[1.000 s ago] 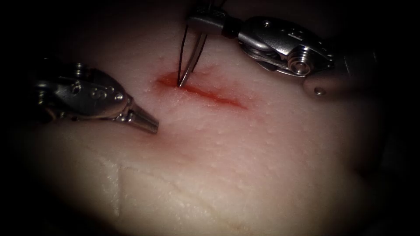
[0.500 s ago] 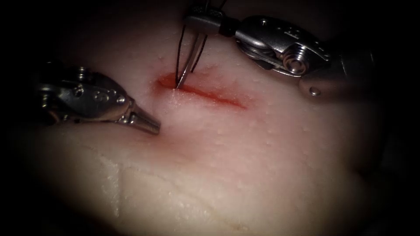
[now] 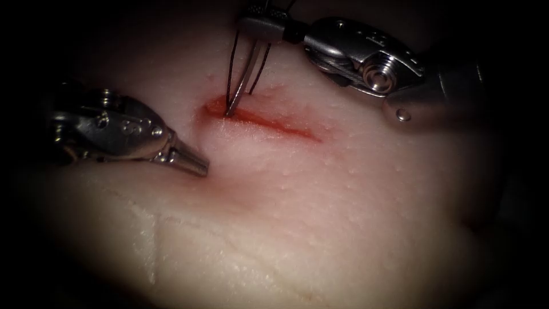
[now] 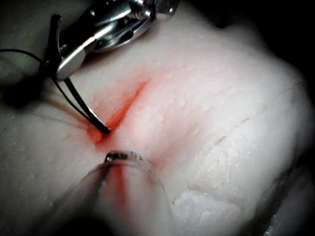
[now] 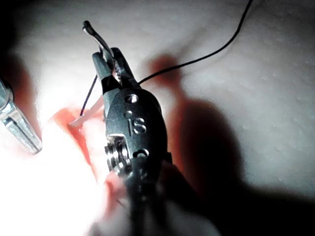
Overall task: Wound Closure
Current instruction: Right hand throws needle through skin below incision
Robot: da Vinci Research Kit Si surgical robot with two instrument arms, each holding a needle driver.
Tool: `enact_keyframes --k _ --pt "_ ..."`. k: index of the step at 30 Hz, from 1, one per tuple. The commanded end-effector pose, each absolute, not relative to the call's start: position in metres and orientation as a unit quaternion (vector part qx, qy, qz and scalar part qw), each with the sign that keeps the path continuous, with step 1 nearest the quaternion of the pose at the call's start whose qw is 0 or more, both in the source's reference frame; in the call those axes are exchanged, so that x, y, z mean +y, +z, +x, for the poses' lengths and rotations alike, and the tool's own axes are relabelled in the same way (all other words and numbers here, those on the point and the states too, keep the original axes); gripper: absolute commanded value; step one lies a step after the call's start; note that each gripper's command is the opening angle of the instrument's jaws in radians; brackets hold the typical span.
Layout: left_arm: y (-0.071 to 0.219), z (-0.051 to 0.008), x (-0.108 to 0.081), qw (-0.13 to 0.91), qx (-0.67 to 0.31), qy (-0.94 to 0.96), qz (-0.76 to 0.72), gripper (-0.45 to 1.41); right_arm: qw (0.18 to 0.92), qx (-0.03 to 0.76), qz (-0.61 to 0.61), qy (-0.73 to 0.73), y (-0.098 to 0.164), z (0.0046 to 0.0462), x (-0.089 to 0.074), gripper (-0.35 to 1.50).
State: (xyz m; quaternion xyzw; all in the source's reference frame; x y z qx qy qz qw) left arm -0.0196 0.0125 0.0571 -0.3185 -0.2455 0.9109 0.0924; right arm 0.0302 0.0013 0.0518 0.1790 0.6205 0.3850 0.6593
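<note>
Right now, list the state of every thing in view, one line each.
Right tool: jaws shut on the needle near its tail end.
Needle: tip at the cut's left end.
Left tool: jaws shut, holding nothing.
Thread: trailing from the needle.
Cut: open, red fluid along it.

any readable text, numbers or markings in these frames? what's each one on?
"IS": stamped on the right tool, on its wrist body below the jaws, read as it shows in the right wrist view.
Small raised marks on the left tool body in the endoscope view: too small to read.
Nothing written on the tissue, needle or thread.
</note>
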Motion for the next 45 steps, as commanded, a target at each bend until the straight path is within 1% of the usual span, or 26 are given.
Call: enact_keyframes --k 1,19,45 --pt "0.0576 -0.0201 0.0117 0.092 -0.247 0.910 -0.319 -0.45 0.656 0.621 0.187 0.386 0.0522 0.0310 0.0006 -0.35" --pt "0.0579 -0.0188 0.0113 0.089 -0.248 0.910 -0.320 -0.45 0.628 0.621 0.238 0.404 0.0529 0.0309 0.0005 -0.35" --pt "0.0585 -0.0189 0.0113 0.091 -0.247 0.911 -0.319 -0.45 0.593 0.619 0.287 0.428 0.0532 0.0310 0.0005 -0.35"
